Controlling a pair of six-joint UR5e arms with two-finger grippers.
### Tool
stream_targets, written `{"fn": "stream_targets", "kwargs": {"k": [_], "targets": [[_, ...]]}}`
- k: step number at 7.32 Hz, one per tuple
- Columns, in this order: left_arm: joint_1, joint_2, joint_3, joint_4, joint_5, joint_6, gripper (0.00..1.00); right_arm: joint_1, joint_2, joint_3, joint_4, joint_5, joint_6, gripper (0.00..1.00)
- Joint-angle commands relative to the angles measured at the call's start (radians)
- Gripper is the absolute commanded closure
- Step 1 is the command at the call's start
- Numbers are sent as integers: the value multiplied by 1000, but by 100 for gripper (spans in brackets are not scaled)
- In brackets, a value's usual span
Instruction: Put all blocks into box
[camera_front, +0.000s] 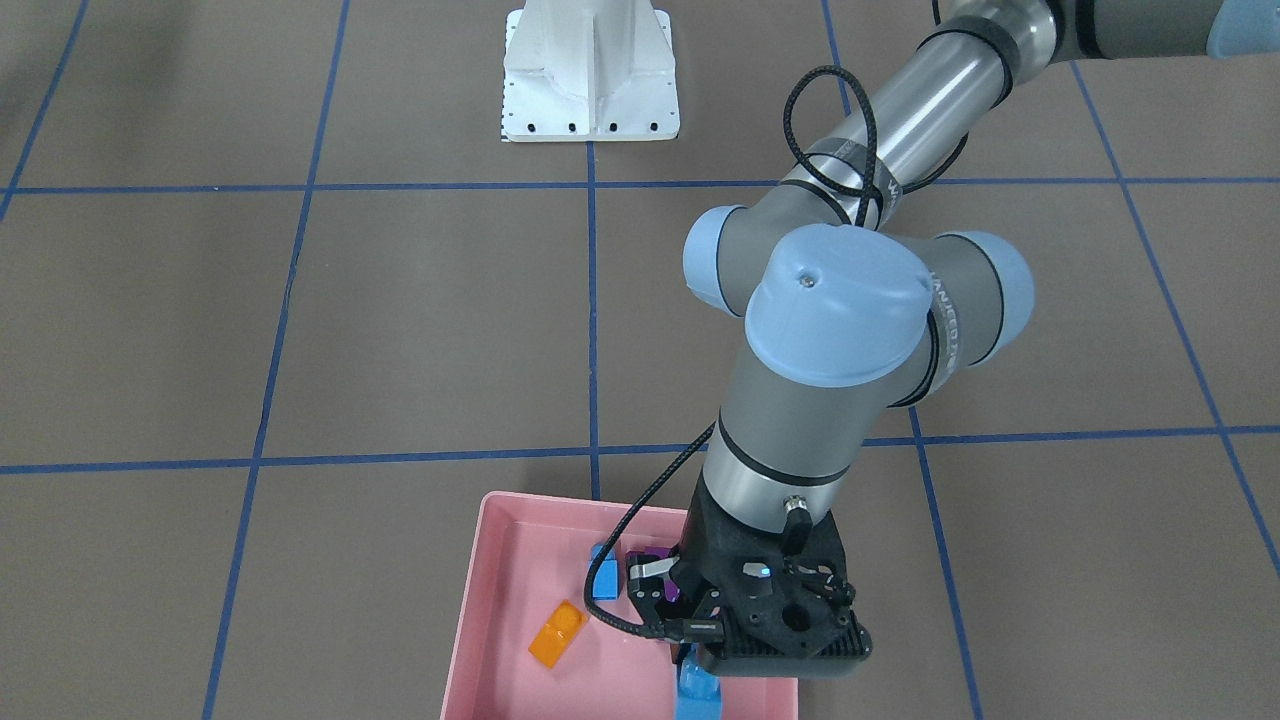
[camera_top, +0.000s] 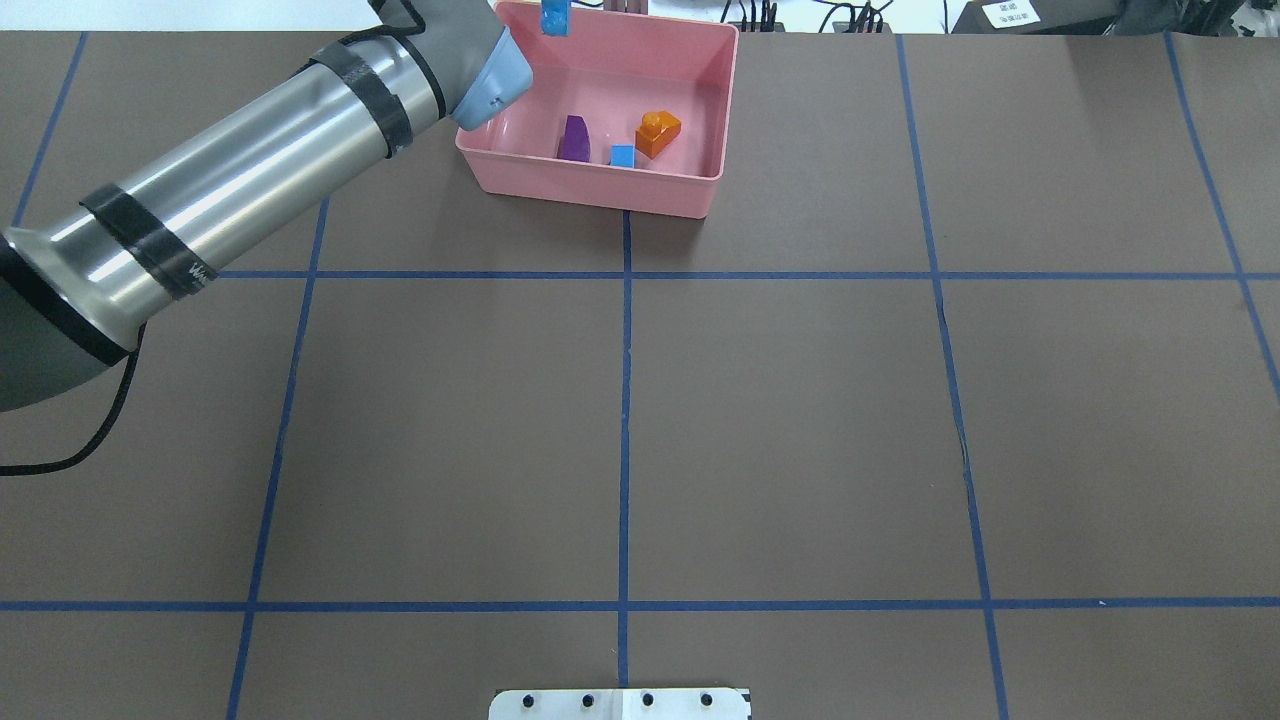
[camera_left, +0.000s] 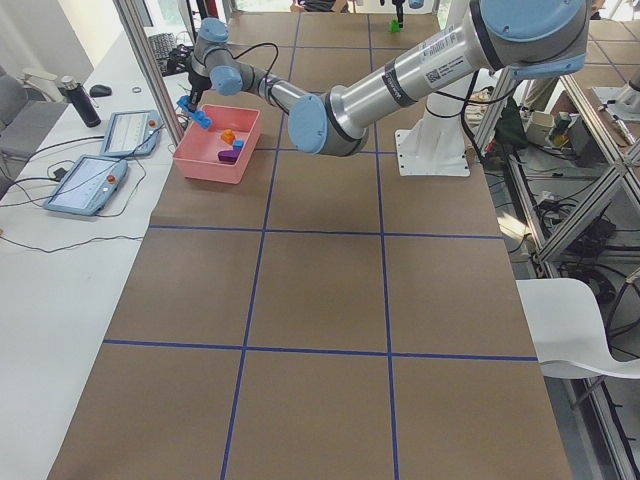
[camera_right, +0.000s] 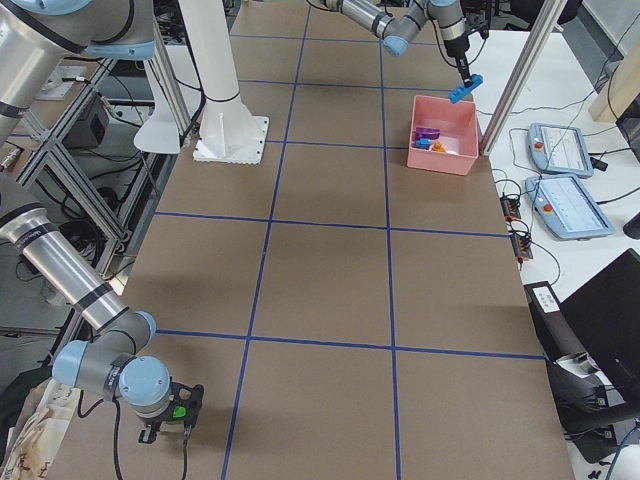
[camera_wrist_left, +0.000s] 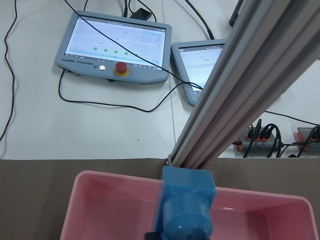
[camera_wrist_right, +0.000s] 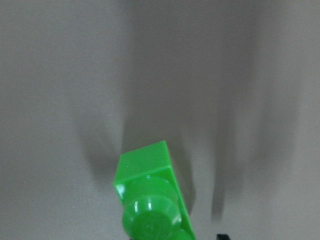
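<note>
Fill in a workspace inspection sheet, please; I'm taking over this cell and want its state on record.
Surface: brown table, blue tape grid.
Job's things: pink box holds purple brick, small blue brick and orange brick; long blue bar hangs above its far wall; green brick is far from the box.
Clutter: nothing seen.
Grippers: left gripper shut on the long blue bar; right gripper is closing on the green brick.
Cables: black braided cable loops along the left wrist.
Surroundings: teach pendants, aluminium post, white chair.
</note>
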Motion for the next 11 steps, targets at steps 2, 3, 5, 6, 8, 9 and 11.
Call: {"fn": "stream_targets", "kwargs": {"k": [2,3,5,6,8,9,11], "targets": [[57,-11,53,-53,55,-14,0,-2,11,2,6,8,12,100],[59,-8,7,-48,45,-41,0,0,35,21,4,23,24,100],[54,68,-202,139,-32,-28,0,-2,112,143,-56,74,117,100],[40,93,-311,273,-101,-5,0,-5,211,233,-195,133,218,100],[31,225,-578,515,-110,161,0,-61,549,280,-487,155,335,100],[5,313,-712,612,-122,298,0,-133,704,282,-524,158,474,100],[-56,534,-925,710,-163,513,0,-352,1026,222,-528,148,854,100]]}}
